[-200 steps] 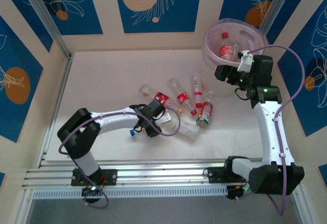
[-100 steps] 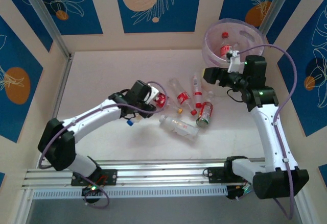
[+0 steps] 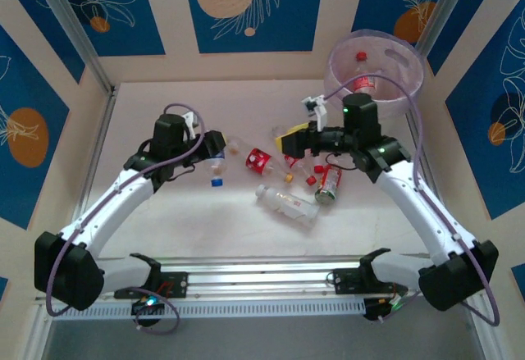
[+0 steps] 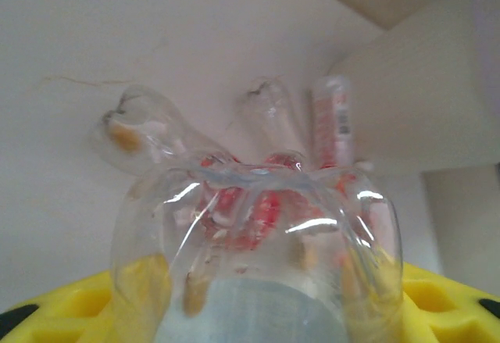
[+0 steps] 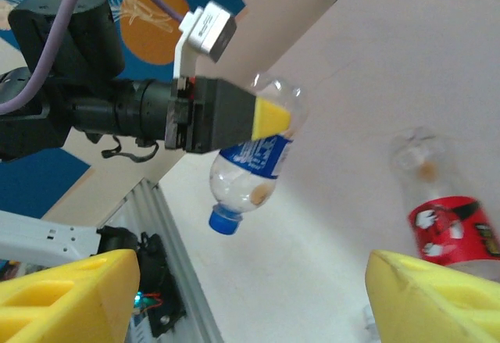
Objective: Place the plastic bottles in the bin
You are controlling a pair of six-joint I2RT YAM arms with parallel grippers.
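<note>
Left gripper (image 3: 210,145) fingers pinch the blue-labelled bottle (image 5: 248,163) near its base; it hangs cap-down over the table (image 3: 164,229). My right gripper (image 3: 289,142) is spread wide and empty above the scattered red-labelled bottles (image 3: 261,160). The bin (image 3: 415,89) sits far right with a red-capped bottle (image 3: 361,71) inside.

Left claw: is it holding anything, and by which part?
Yes. The left claw grips the blue-labelled bottle across its body near the base end, with the blue cap hanging below.
</note>
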